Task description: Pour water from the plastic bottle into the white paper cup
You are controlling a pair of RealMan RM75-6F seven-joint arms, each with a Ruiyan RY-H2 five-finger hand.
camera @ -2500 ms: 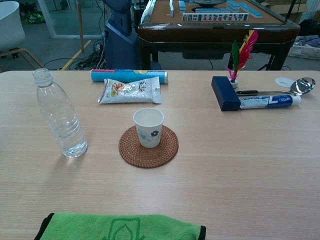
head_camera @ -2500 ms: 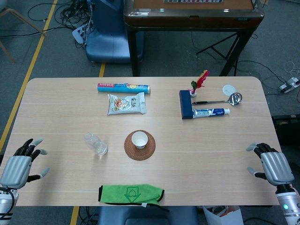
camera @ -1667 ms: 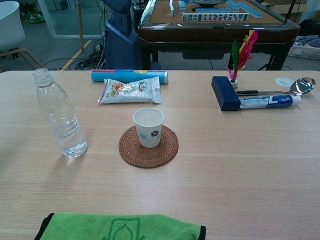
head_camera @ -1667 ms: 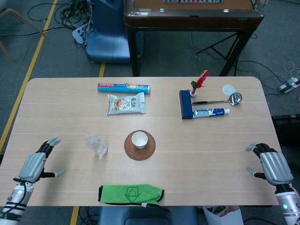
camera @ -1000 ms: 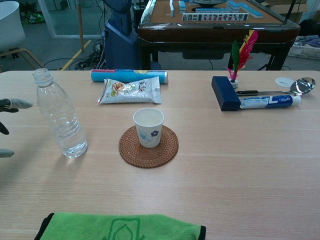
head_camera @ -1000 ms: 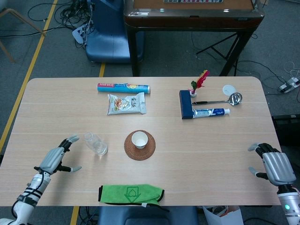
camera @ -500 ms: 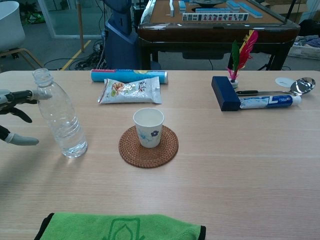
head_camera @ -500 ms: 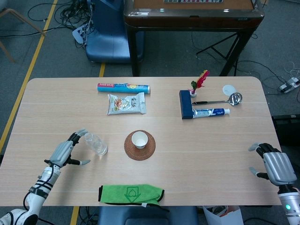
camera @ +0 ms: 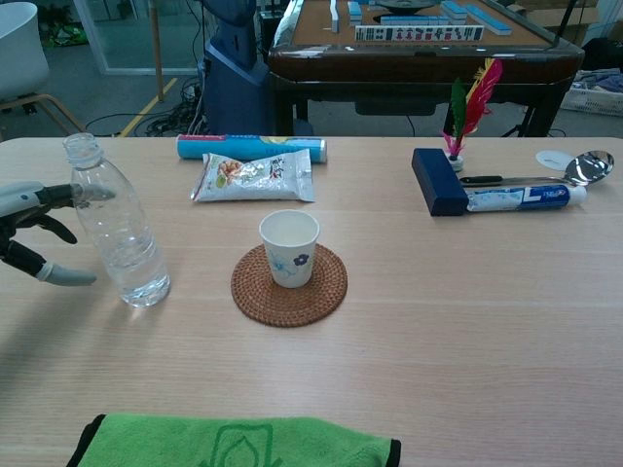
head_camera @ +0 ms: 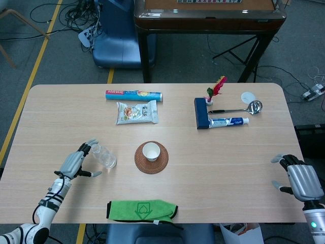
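1. Two hands show at the near side of the table (head_camera: 213,173). The left hand (head_camera: 76,161) reaches in from the near left corner with its fingers spread, just beside the bottle (head_camera: 103,156). In the chest view that hand (camera: 29,229) is cut off by the left frame edge; one fingertip reaches behind the bottle (camera: 115,226), and contact cannot be judged.
2. The right hand (head_camera: 300,182) sits at the near right corner, fingers apart, holding nothing. The chest view does not show it.
3. A green cloth (head_camera: 142,210) lies along the near edge, at the middle. In the chest view the cloth (camera: 234,443) is cut off by the bottom of the frame.
4. The bottle stands upright and uncapped, left of centre. It is clear, and how much water it holds is hard to make out.
5. The cup (head_camera: 151,151) stands upright on a round woven coaster (head_camera: 151,163) at the middle of the tabletop, well apart from the bottle. In the chest view the cup (camera: 289,247) shows a small blue flower print; its contents cannot be seen.
6. Toward the far edge on the left lie a snack packet (head_camera: 136,112) and, behind it, a long blue box (head_camera: 133,95); their print is too small to read.
7. Toward the far right corner lie a dark blue box (head_camera: 201,114), a tube (head_camera: 228,122), a ladle (head_camera: 238,108), a feathered shuttlecock (head_camera: 215,90) and a small white lid (head_camera: 248,97).
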